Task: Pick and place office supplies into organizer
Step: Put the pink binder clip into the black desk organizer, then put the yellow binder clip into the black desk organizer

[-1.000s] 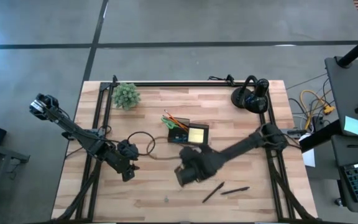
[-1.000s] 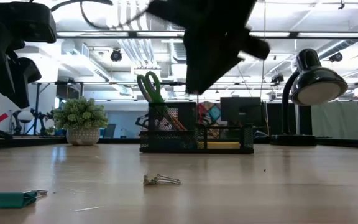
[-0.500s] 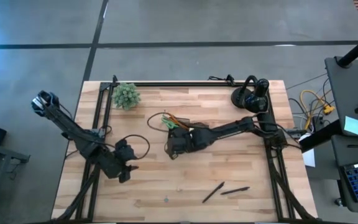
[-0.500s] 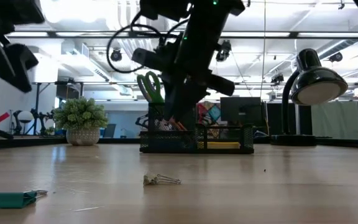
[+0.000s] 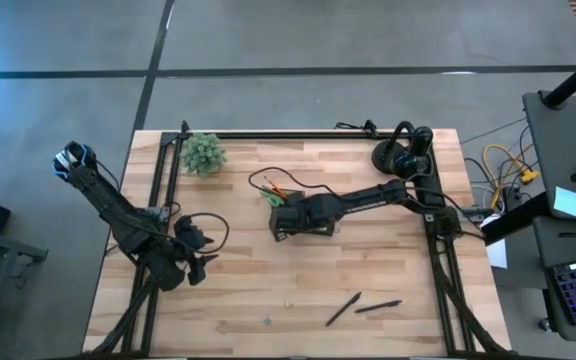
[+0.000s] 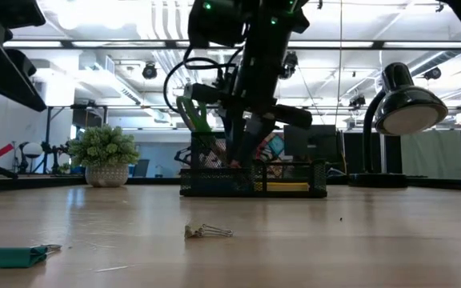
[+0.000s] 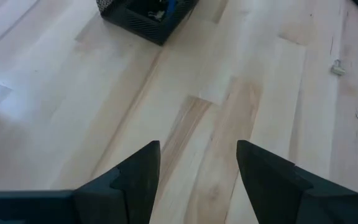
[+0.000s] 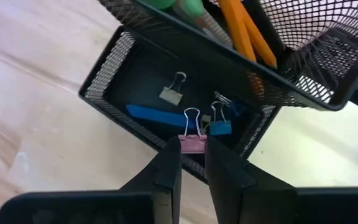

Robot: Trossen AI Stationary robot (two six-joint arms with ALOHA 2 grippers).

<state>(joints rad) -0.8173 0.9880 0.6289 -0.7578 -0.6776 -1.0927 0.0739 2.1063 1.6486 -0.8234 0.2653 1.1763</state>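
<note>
The black mesh organizer [image 8: 166, 93] stands mid-table and holds orange pencils [image 8: 244, 31], green-handled scissors [image 6: 192, 112], a blue piece [image 8: 151, 114] and small clips [image 8: 173, 93]. My right gripper [image 8: 192, 163] hangs over its low front compartment, shut on a pink binder clip [image 8: 192, 143]. In the high view that arm [image 5: 358, 205] covers most of the organizer [image 5: 286, 228]. My left gripper [image 7: 197, 165] stands open over bare wood at the near left [image 5: 196, 262]. Two black pens [image 5: 360, 308] lie near the front edge. My right gripper pinches the pink binder clip's body [image 8: 192, 147] between its two fingertips. The fingers slant down from the near side. The clip's wire loops [image 8: 192, 117] point away from the fingers, and the clip hangs clear above the compartment's floor.
A silver clip [image 6: 208, 232] and a green clip [image 6: 14, 256] lie on the near part of the table. A potted plant [image 5: 204, 153] stands at the far left and a black desk lamp [image 5: 405, 152] at the far right. Bare wood stretches around the pens.
My right gripper has travelled from the table's near middle toward the far edge, turning as it went, and now stands lower over the organizer's front compartment. My left gripper has drawn back a little toward the left edge and turned, staying open.
</note>
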